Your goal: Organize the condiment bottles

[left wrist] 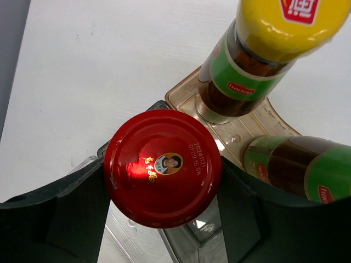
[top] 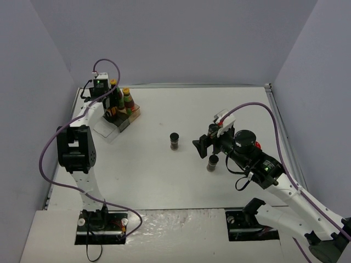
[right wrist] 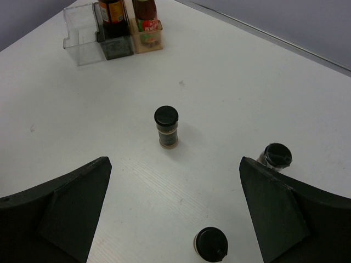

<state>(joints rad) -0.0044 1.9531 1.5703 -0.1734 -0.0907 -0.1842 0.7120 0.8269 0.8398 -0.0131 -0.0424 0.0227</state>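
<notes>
Over at the table's (top: 164, 186) ten o'clock corner, the left gripper (left wrist: 163, 181) pinches a red-lidded jar (left wrist: 159, 159), one finger pressed to each side of the lid. The jar sits on the dark middle step of the rack (top: 109, 130). Two yellow-capped sauce bottles stand upright on the rack's tan step: one (left wrist: 241, 82) at the jar's one o'clock, the other (left wrist: 299, 164) at its three o'clock, both close beside it.

Near the middle of the table a black-capped spice jar (top: 174, 141) stands alone, well apart from the rack. The right gripper (top: 201, 144) hovers at that jar's three o'clock with its jaws spread wide, holding nothing. From the right wrist, this jar lies at twelve o'clock ahead of the fingers. A second spice jar (right wrist: 211, 245) sits at six o'clock by the bottom edge, and a third (right wrist: 277, 156) just beside the right-hand finger (right wrist: 274, 219), at about three o'clock.
</notes>
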